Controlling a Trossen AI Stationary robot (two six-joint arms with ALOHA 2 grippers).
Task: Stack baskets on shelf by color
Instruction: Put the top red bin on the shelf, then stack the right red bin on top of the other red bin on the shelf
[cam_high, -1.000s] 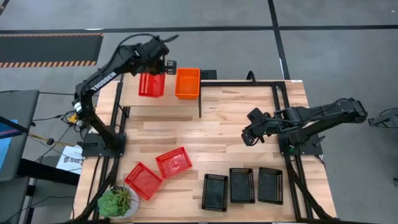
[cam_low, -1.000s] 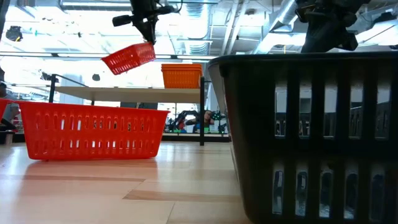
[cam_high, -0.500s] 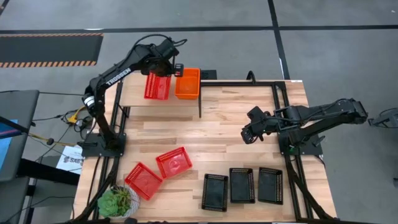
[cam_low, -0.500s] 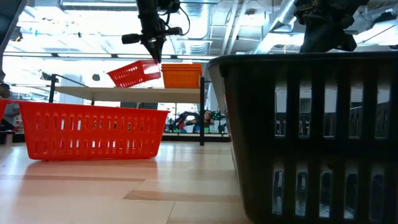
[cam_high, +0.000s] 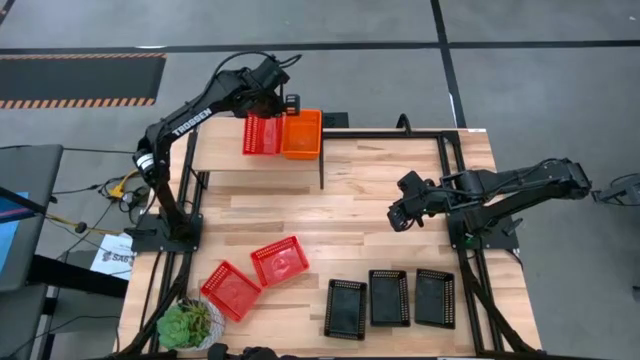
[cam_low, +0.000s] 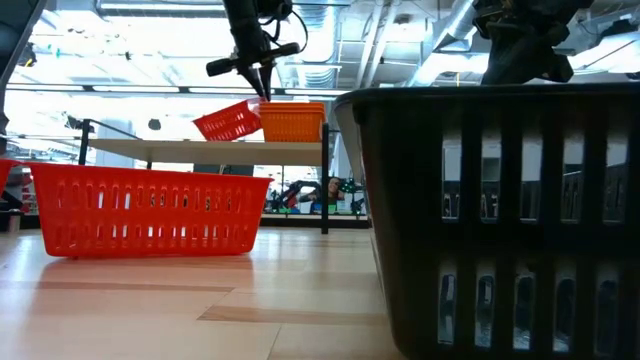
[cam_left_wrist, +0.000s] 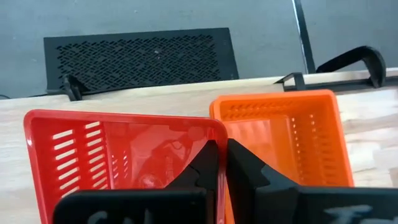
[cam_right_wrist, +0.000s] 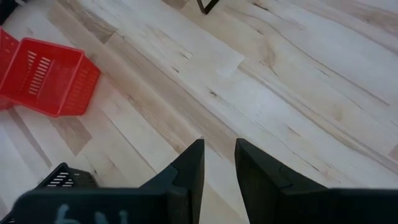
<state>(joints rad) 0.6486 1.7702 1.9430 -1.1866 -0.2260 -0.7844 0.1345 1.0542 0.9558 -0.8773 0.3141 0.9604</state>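
My left gripper (cam_high: 281, 104) is shut on a red basket (cam_high: 262, 135) above the shelf (cam_high: 255, 172), right beside the orange basket (cam_high: 301, 133) that stands on the shelf's planks. In the low view the red basket (cam_low: 230, 122) hangs tilted under the gripper (cam_low: 263, 92), next to the orange basket (cam_low: 292, 121). Two more red baskets (cam_high: 279, 261) (cam_high: 231, 289) and three black baskets (cam_high: 389, 297) rest on the tabletop. My right gripper (cam_high: 398, 217) hovers over the middle of the table, narrowly open, its fingers (cam_right_wrist: 193, 163) over bare wood. My left gripper pinches the red basket's side wall (cam_left_wrist: 214, 134), the one nearest the orange basket (cam_left_wrist: 280, 134), with one finger inside the basket and one outside. The fingers come from above, pointing down. The basket hangs tilted, held side highest; whether its low edge (cam_low: 205, 130) touches the shelf I cannot tell.
A green potted plant (cam_high: 190, 323) sits at the table's near left corner. The shelf's black frame leg (cam_high: 321, 170) stands at the shelf's right end. Bare tabletop (cam_high: 330, 225) lies between the shelf and the baskets near the front edge. A black basket (cam_low: 500, 220) fills the low view's right.
My left gripper has moved toward the table's right and down, carrying the red basket along. The basket, which was higher and a gap away from the orange basket, now hangs lower, close over the shelf and right against the orange basket's side, still tilted. The right arm has kept still.
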